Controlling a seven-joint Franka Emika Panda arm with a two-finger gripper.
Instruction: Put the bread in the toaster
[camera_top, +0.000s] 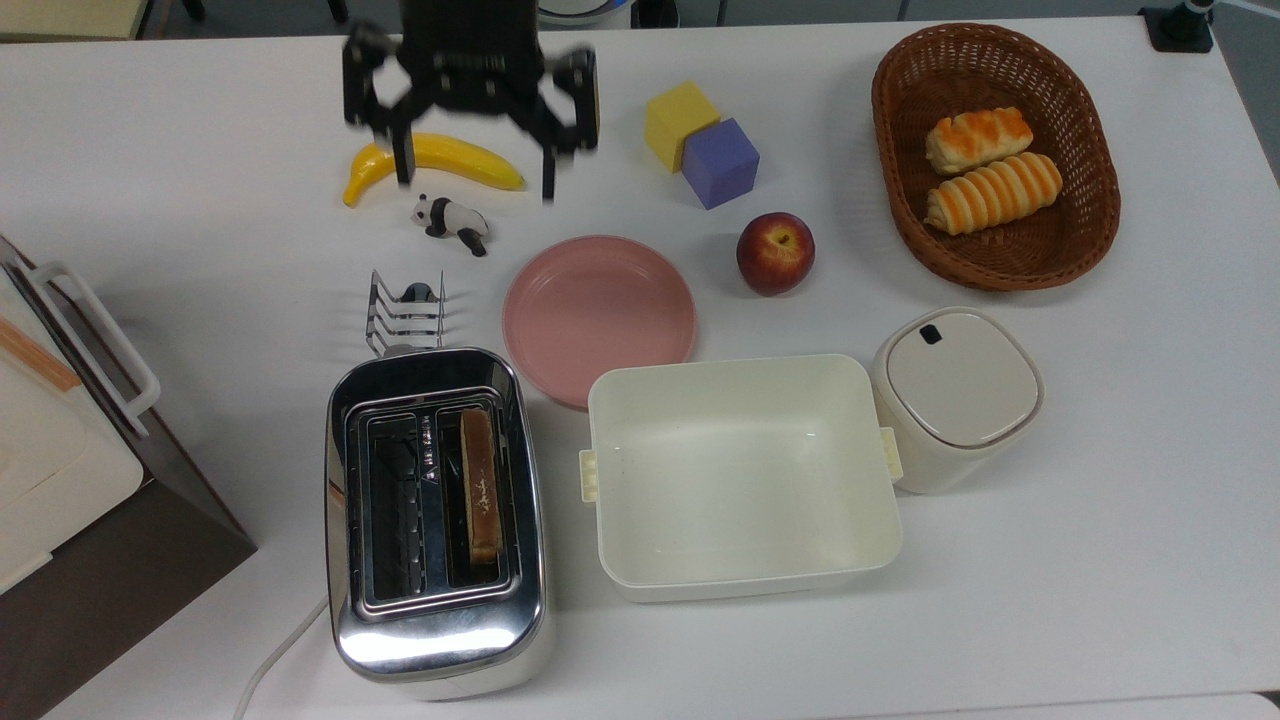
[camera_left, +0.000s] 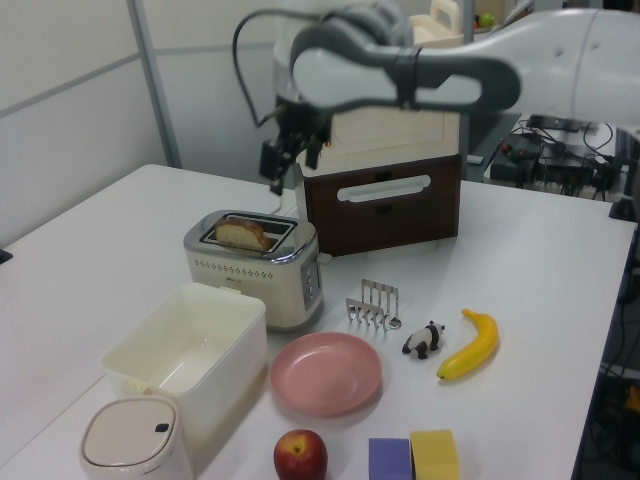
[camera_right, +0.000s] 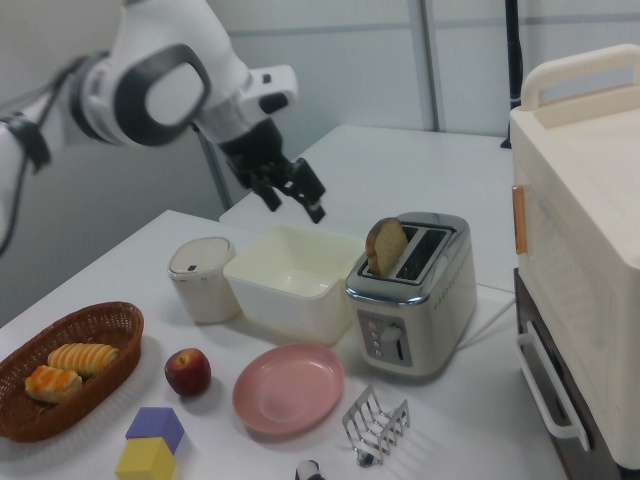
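Bread stands on edge in one toaster slot, the slot nearer the bin in the top view; its rounded top sticks up above the chrome in the right view. Other slot holds nothing visible. White cord runs off the toaster's near corner.

Gripper hangs high, well apart from the toaster, fingers spread wide and grasping nothing; in the top view it sits over the banana.

Bin, cream and rectangular, just beside the toaster: bare inside. Lidded canister touches the bin's far side from the toaster, lid on. Wicker basket, well apart from the toaster, holds two orange-striped rolls side by side. Pink plate near the toaster's end: bare. Wire rack just beside the toaster, no slices in it.

Apple lies between plate and basket. Yellow and purple blocks touch each other. Panda toy lies near the banana.
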